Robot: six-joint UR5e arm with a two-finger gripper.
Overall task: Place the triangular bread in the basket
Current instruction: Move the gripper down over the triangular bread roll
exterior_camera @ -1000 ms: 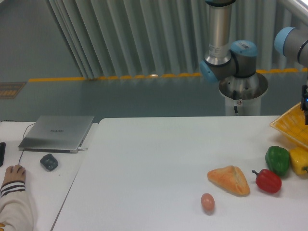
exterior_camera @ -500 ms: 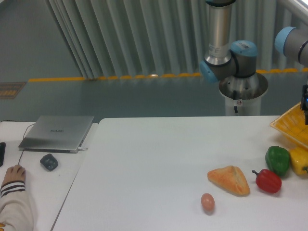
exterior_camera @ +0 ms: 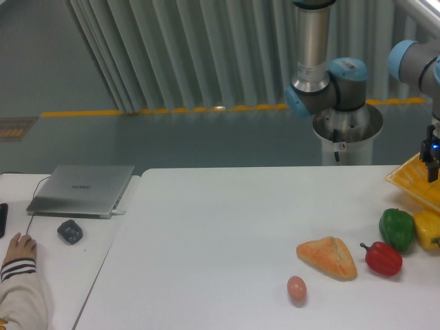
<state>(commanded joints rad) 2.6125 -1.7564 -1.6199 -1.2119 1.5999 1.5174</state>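
I count one triangular bread (exterior_camera: 327,258) near right on the table (exterior_camera: 220,227), one egg (exterior_camera: 296,288), three peppers, one basket (exterior_camera: 412,180) far right. Gripper (exterior_camera: 431,163) above it; I can't tell its jaws' state.

The triangular bread (exterior_camera: 327,258) lies on the table (exterior_camera: 220,227) between egg (exterior_camera: 296,288) and red pepper (exterior_camera: 383,258).

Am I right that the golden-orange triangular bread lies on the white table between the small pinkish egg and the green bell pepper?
Not quite: in the camera view the golden-orange triangular bread lies on the white table between the small pinkish egg and the red bell pepper, not the green one.
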